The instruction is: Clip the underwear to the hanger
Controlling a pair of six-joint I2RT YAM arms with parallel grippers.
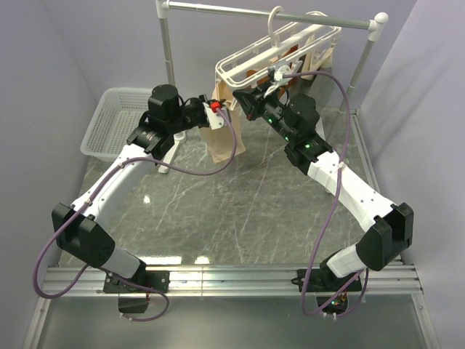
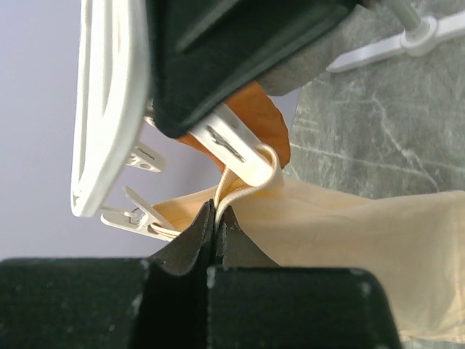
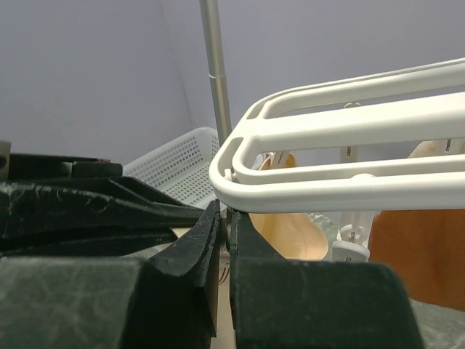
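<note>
The white hanger (image 1: 251, 57) hangs by its hook from the rail. The pale beige underwear (image 1: 218, 144) dangles below its near left corner. My left gripper (image 1: 216, 109) is shut on the underwear's top edge (image 2: 327, 225), with the fabric pinched between the fingertips (image 2: 216, 212). My right gripper (image 1: 245, 102) is just under the hanger frame (image 3: 341, 156), shut on a white clip (image 2: 234, 145). A fold of the waistband loops round that clip's tip. The right gripper's fingers (image 3: 207, 233) touch the frame's underside.
A white mesh basket (image 1: 109, 120) stands at the back left. The stand's pole (image 3: 216, 65) and foot (image 2: 407, 43) are left of the hanger. A rust-orange garment (image 2: 261, 109) hangs on the frame. Other free clips (image 2: 138, 218) dangle beside the underwear.
</note>
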